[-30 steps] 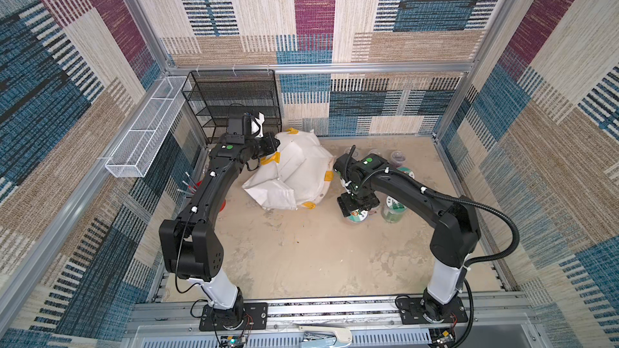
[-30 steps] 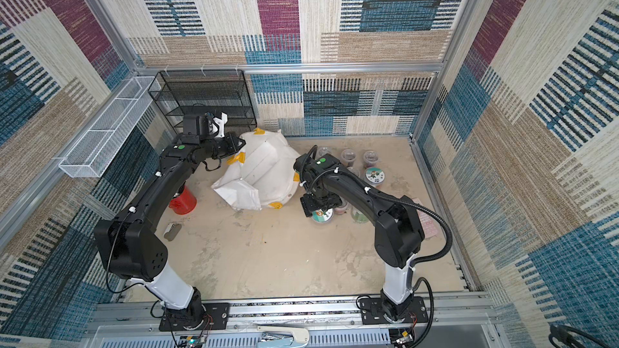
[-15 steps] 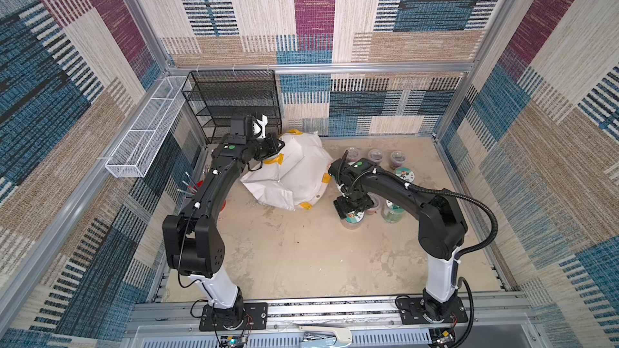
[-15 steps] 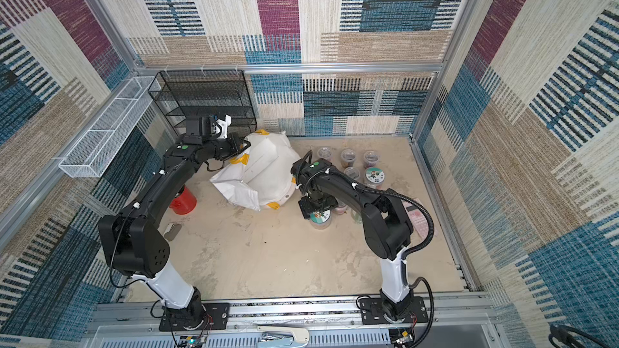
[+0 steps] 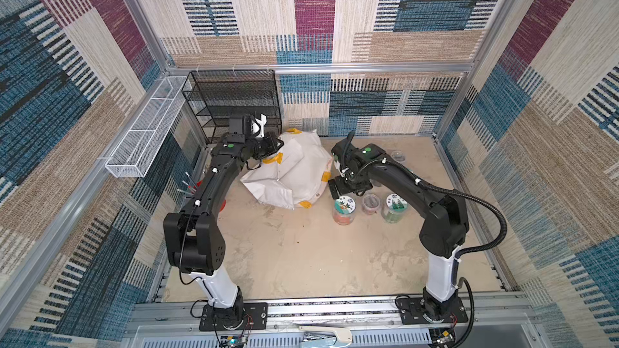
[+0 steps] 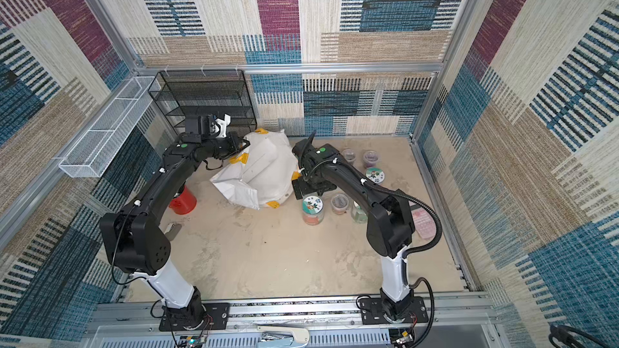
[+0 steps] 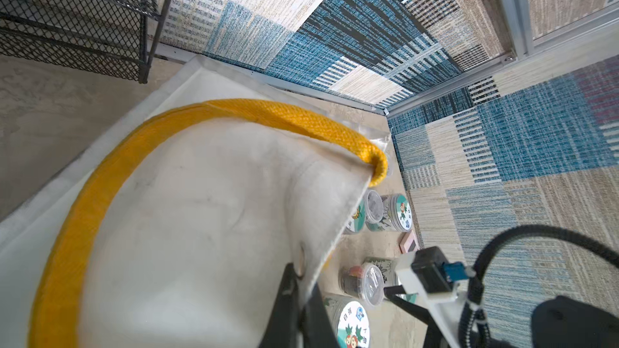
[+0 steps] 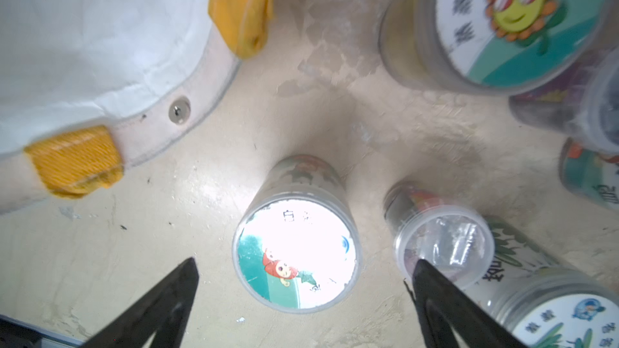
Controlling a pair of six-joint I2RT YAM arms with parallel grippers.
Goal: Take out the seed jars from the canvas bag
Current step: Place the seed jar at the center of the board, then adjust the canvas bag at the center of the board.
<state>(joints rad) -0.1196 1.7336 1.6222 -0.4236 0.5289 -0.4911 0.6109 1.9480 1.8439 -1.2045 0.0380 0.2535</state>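
The seed jars (image 5: 344, 208) I can see stand on the worktop (image 5: 301, 256) beside the floppy canvas bag (image 5: 294, 175); they look light, hard and slippery, so hold 1 round its sides. The right jaws hang wide open and empty over 1 jar, and the left jaws are shut on the bag's edge. I cannot see inside the bag.

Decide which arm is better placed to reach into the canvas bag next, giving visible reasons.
Right. The right gripper is open and empty above a standing jar beside the canvas bag; the left gripper is shut on the bag's edge, probably holding it open.
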